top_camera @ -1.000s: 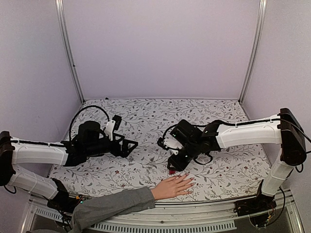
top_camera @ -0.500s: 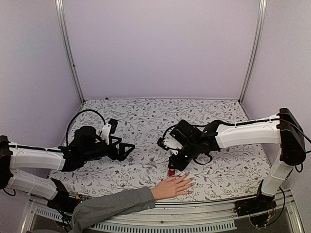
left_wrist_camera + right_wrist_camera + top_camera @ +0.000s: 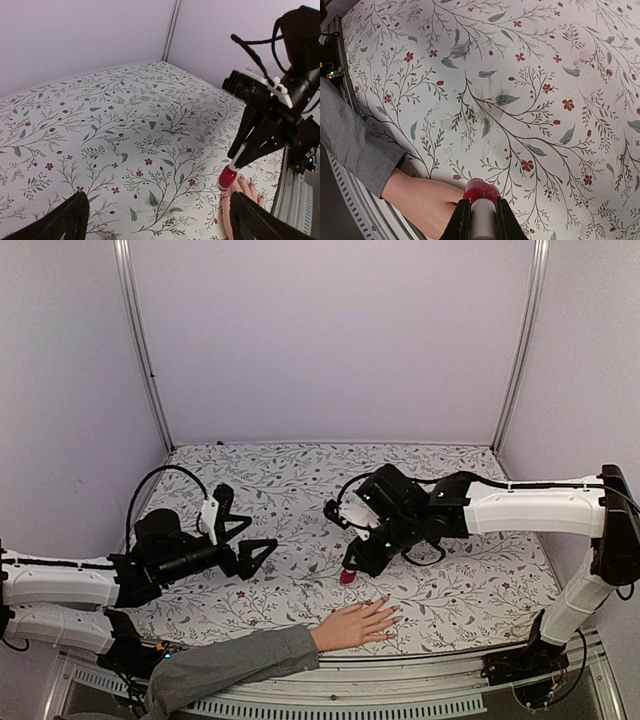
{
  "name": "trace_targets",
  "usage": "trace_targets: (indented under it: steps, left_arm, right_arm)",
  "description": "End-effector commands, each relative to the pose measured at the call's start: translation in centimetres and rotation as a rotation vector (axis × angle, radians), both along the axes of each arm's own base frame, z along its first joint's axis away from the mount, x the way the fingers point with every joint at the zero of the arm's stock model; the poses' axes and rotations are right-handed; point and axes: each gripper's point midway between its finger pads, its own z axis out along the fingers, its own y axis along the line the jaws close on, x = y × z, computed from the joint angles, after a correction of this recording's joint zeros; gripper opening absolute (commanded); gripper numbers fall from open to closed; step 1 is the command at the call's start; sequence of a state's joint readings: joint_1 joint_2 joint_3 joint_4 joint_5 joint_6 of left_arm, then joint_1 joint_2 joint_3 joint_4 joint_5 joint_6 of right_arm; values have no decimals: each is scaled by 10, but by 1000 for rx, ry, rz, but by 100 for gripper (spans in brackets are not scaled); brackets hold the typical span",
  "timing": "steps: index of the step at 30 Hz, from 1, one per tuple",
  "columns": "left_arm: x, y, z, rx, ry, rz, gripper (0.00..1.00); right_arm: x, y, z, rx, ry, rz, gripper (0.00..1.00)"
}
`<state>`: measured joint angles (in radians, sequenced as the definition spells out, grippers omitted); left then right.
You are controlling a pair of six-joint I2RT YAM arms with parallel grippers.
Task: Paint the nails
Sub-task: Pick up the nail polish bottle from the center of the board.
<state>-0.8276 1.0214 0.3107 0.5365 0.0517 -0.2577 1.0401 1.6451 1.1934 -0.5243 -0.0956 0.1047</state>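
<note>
right gripper (image 3: 480,220): clenched on the white cap (image 3: 480,210) of the red bottle (image 3: 481,191), just beside the hand (image 3: 358,626).
left gripper (image 3: 262,533): released, well left of the hand.
nails (image 3: 393,612): at the hand's fingertips.
risk: pinch on the cap slips, bottle drops onto the hand.

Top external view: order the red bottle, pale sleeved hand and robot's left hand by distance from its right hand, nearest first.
1. red bottle, held in the right hand.
2. pale sleeved hand, just below, at the near edge.
3. left hand, open, far to the left.
</note>
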Motion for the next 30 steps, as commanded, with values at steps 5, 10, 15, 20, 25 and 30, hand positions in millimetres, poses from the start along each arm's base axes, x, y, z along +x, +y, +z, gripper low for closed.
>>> trace_targets:
  steps: [5, 10, 15, 20, 25, 30]
  left_arm:
    - [-17, -25, 13, 44, -145, -57, 98]
    - [-24, -49, 18, 47, -198, -109, 95]
    - [-35, -77, 22, 32, -266, -178, 93]
    - [-39, -103, 23, 23, -304, -221, 87]
    - [-33, -127, 13, 67, -303, -228, 76]
    - [-36, -145, 7, 85, -302, -252, 64]
  right_arm:
    - [17, 1, 71, 152, -52, -51, 0]
    - [23, -3, 94, 223, -30, -88, 0]
    - [15, 2, 103, 269, 13, -65, 0]
    - [10, 7, 104, 288, 47, -43, 0]
    - [9, 10, 106, 298, 54, -34, 0]
    - [9, 11, 106, 298, 55, -28, 0]
